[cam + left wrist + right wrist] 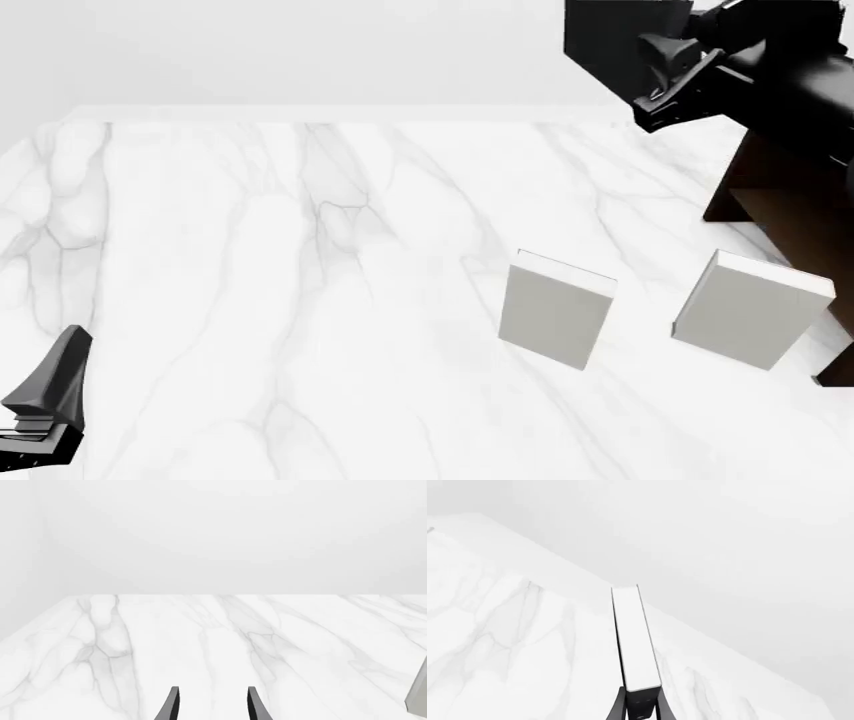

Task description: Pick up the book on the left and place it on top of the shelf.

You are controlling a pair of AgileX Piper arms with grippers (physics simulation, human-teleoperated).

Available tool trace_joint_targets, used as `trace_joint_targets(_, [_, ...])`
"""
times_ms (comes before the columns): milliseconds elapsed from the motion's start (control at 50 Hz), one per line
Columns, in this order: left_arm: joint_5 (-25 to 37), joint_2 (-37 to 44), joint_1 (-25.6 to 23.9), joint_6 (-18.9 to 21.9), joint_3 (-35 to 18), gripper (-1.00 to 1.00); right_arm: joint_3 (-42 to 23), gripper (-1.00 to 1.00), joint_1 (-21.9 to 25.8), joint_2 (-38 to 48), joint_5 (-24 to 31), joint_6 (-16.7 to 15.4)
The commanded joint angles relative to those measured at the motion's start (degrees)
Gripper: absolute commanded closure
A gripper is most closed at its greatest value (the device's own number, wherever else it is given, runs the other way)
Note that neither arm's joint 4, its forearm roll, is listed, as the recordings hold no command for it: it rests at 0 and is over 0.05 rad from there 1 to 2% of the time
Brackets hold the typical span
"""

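Note:
The book (pixel 607 45), dark charcoal, hangs high at the back right, with my right gripper (pixel 661 88) shut on its edge. It is level with the top of the dark brown shelf (pixel 787 200) and just left of it. The right wrist view looks along the book's white page edge (pixel 635 635), which rises from between the fingers of the right gripper (pixel 640 706). My left gripper (pixel 60 375) rests low at the near left, far from the book. Its fingers stand apart in the left wrist view, so the left gripper (pixel 212 706) is open with nothing between them.
Two light grey-white books stand upright on the marble table (pixel 267 300): one near the middle right (pixel 558 310), the other (pixel 750 310) close against the shelf's front. A grey book edge (pixel 419 690) shows in the left wrist view.

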Motion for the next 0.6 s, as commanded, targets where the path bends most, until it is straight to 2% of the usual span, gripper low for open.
trace_joint_targets(20, [0.00, 0.00, 0.00, 0.00, 0.00, -1.00, 0.18, 1.00, -3.87, -3.75, 1.19, -0.93])
trace_joint_targets(200, [0.00, 0.00, 0.00, 0.00, 0.00, -1.00, 0.99, 1.00, -7.38, -5.79, 1.50, -1.87])
trace_joint_targets(600, [0.00, 0.00, 0.00, 0.00, 0.00, -1.00, 1.14, 1.00, -13.11, -7.21, 1.34, -6.60])
